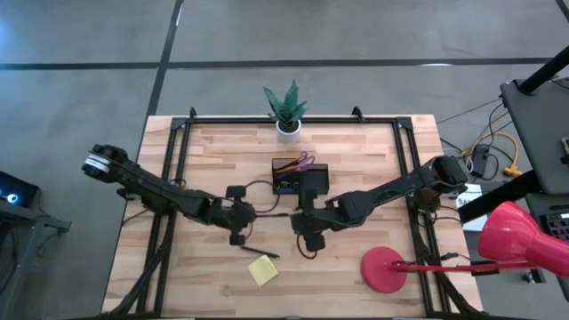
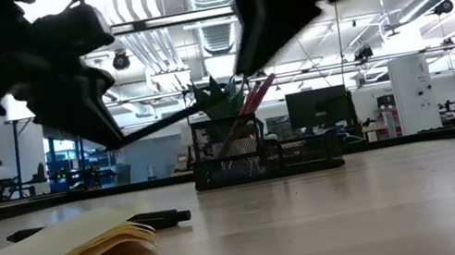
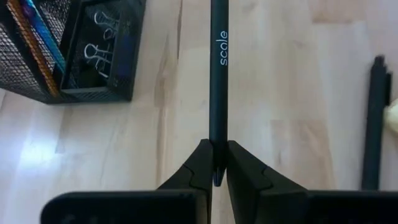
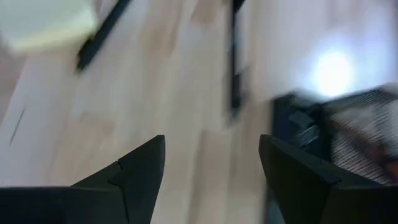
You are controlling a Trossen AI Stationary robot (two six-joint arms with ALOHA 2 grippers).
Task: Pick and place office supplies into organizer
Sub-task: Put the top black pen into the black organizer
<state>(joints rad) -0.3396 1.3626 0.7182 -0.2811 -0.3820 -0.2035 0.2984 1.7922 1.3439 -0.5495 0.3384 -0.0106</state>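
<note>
- With its jaws clamped on one end of a dark pen (image 3: 218, 93) printed "scale", the left gripper (image 3: 216, 163) holds it off the wooden table (image 1: 204, 151); the shaft points toward the organizer (image 1: 300, 179).
- Right gripper (image 4: 211, 165): jaws wide apart, holding nothing, above the table just in front of the organizer.
- Organizer: black mesh, mid-table; binder clips (image 3: 99, 50) in one compartment, purple scissors (image 1: 305, 161) and pencils upright in another.
- Second dark pen (image 2: 152, 220) lies beside the yellow sticky-note pad (image 1: 262, 269), nearer the front edge.
</note>
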